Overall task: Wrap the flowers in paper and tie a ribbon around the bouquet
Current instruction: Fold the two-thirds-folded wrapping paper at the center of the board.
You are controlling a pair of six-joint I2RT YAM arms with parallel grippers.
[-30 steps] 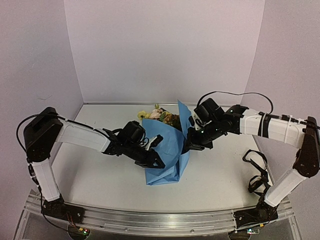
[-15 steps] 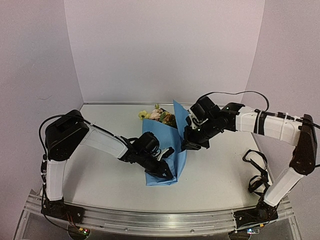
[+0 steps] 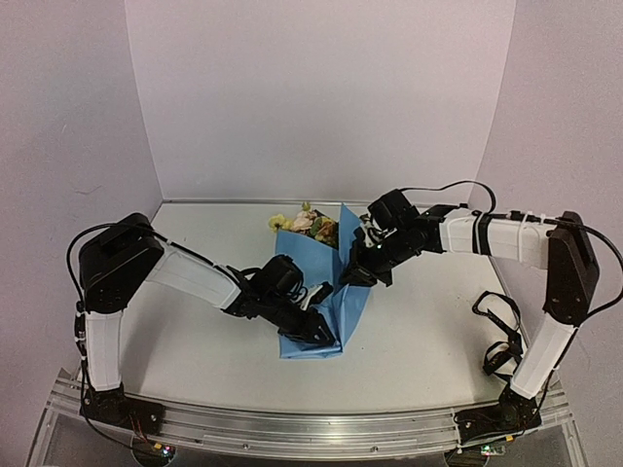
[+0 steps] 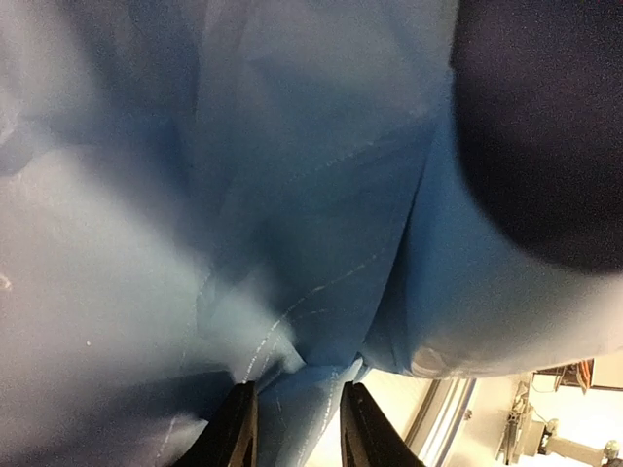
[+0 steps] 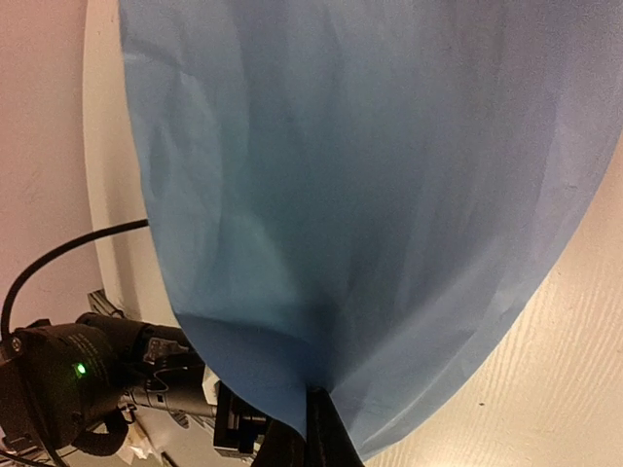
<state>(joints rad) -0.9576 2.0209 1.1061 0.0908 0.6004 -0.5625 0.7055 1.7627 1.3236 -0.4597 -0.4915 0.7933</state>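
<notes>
The light-blue paper [image 3: 326, 282] is folded into a cone on the table, and the flowers [image 3: 307, 224] show as yellow, pink and orange blooms at its far rim. My right gripper [image 3: 352, 274] is shut on the paper's right flap and holds it raised over the bundle; in the right wrist view its fingertips [image 5: 310, 433] pinch the paper's [image 5: 370, 195] edge. My left gripper [image 3: 316, 329] rests on the cone's lower left part. In the left wrist view its fingers [image 4: 238, 433] stand apart with a fold of paper [image 4: 292, 243] lying between them. A black looped band [image 3: 498, 336] lies at the right; I cannot tell whether it is the ribbon.
The white table [image 3: 195, 331] is walled by pale panels at the back and both sides. A metal rail [image 3: 311, 428] with the arm bases runs along the near edge. The left arm's black wrist [image 5: 97, 375] shows under the paper in the right wrist view.
My left gripper slid right and nearer, down the cone toward its narrow end, and its jaws have widened a little. My right gripper carried the flap leftward over the bundle.
</notes>
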